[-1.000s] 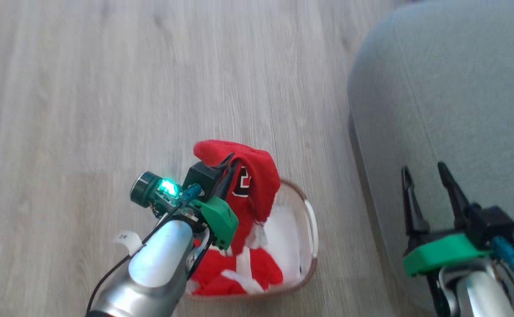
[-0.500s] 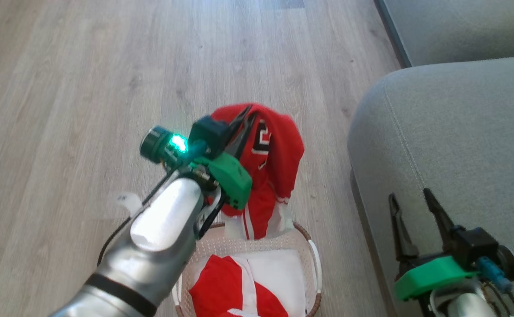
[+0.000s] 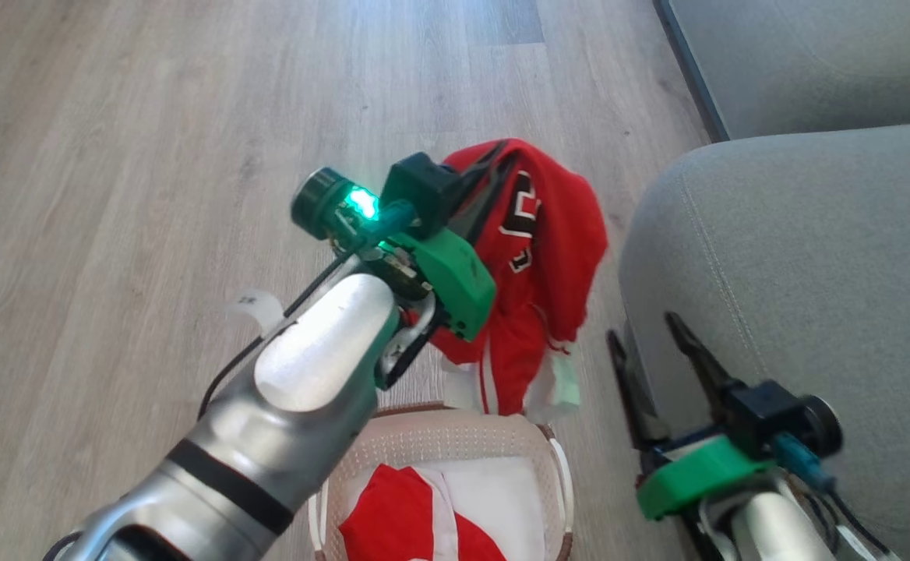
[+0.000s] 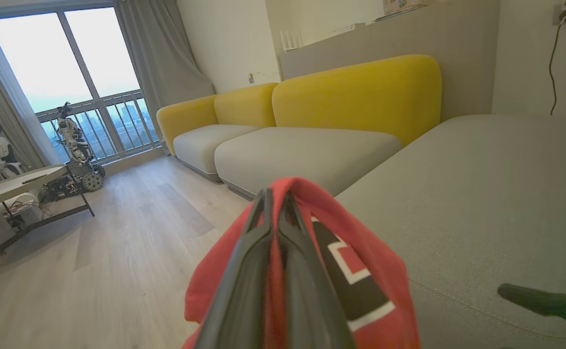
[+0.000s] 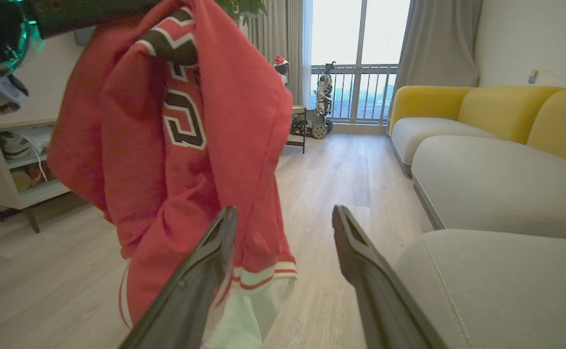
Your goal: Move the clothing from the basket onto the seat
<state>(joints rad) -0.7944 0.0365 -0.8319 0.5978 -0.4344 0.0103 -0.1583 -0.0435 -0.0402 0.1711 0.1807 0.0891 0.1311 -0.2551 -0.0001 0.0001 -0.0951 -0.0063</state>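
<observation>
The red shirt has risen clear of the basket, pinched in the raised, outstretched left gripper near the rounded edge of the seat. The right gripper stands wide, empty. Another red garment lies in the basket.

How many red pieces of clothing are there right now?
2. One red jersey hangs from the left fingers above the floor beside the seat; a second red garment lies in the basket. More may be hidden underneath.

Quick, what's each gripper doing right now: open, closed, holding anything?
Left gripper: closed on a red garment.
Right gripper: open, holding nothing.
</observation>
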